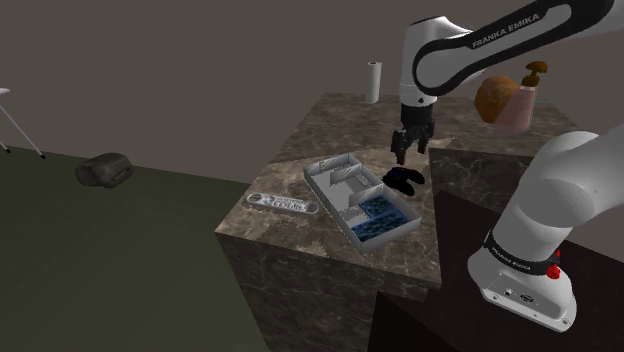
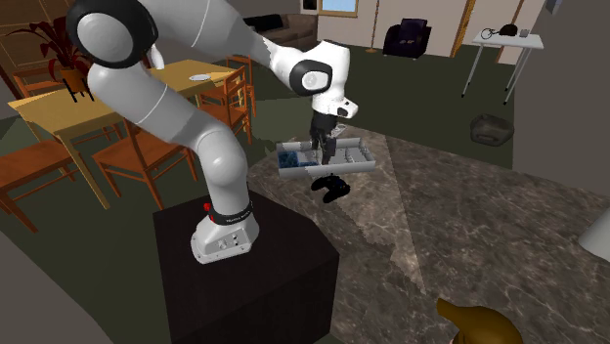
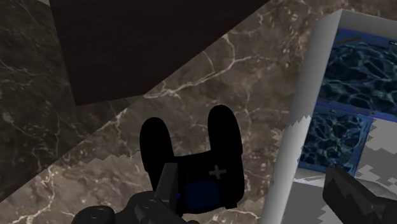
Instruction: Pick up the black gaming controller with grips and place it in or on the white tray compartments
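**Jaws apart above the controller, beside the tray**

We see a marble counter [image 1: 330, 130] across the middle of the shoulder view, and the white arm [image 1: 470, 45] reaches in from the upper right. A white tray [image 1: 330, 200] with compartments sits at the counter's centre, some cells lined blue. The black controller [image 1: 405, 180] lies on the counter just right of the tray, outside it, a little right of the frame's middle. The gripper [image 1: 410, 152] hangs straight above it, clear of it. In the wrist view we find the fingers [image 3: 167, 184] standing apart. The controller lies below them, close to one finger, and the tray's wall runs under the gap.
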Available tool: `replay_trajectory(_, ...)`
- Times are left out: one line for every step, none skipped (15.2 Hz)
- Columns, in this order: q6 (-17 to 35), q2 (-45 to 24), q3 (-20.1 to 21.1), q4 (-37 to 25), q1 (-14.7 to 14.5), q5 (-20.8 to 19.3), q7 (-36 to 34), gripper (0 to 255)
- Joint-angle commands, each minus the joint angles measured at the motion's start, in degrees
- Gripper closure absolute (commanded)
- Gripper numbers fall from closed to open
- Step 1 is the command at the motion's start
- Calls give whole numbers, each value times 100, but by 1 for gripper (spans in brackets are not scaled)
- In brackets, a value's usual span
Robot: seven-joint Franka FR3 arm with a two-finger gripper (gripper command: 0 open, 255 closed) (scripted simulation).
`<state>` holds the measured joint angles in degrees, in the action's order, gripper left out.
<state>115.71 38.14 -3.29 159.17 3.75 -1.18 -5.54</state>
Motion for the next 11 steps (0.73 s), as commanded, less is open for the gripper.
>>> replay_trajectory(505,-319,-8,199,14,12,-55,0)
replay_trajectory(753,-495,-24,285,28,10,-68,0)
replay_trajectory(1007,-686,-40,363,42,10,-78,0)
replay_trajectory(1266,-891,-57,431,55,11,-89,0)
replay_trajectory(1294,-913,-59,438,56,11,-90,0)
replay_trajectory(1400,-975,-61,482,54,12,-88,0)
replay_trajectory(1507,-1040,-64,525,51,14,-86,0)
replay_trajectory(1616,-1107,-66,567,49,16,-84,0)
replay_trajectory(1726,-1177,-69,607,46,18,-82,0)
replay_trajectory(1838,-1251,-72,645,43,20,-79,0)
replay_trajectory(1951,-1327,-75,682,40,23,-77,0)
